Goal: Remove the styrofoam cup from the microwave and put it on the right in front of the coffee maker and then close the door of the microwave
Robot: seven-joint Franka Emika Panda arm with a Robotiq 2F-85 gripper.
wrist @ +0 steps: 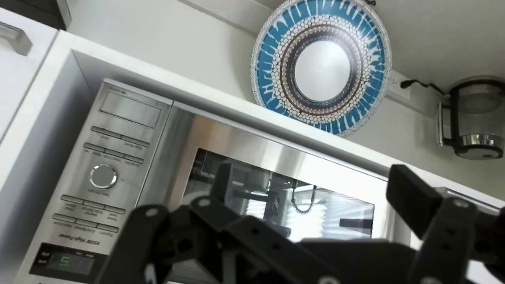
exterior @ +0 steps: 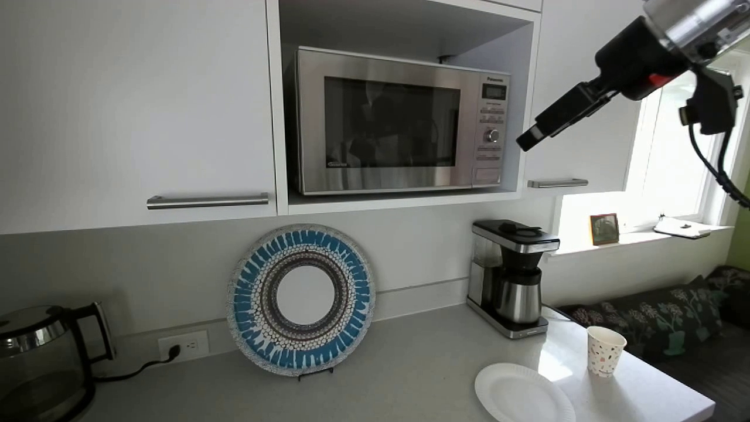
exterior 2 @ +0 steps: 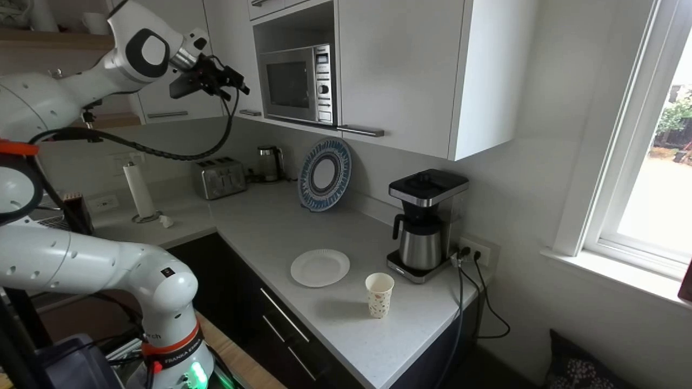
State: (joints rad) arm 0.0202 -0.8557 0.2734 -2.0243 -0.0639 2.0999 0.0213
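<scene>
White cabinets (exterior: 135, 108) hung above a pale countertop (exterior: 410, 354). The gripper (wrist: 313, 185), its fingers (wrist: 413, 200) spread wide, faced the microwave (exterior 2: 297, 85), whose door (exterior: 387, 126) was closed. Farther out and lower, the speckled cup (exterior 2: 379, 296) stood upright on the countertop, near and in front of the coffee maker (exterior 2: 421, 237), with a white plate (exterior 2: 320, 268) just beside the cup.
</scene>
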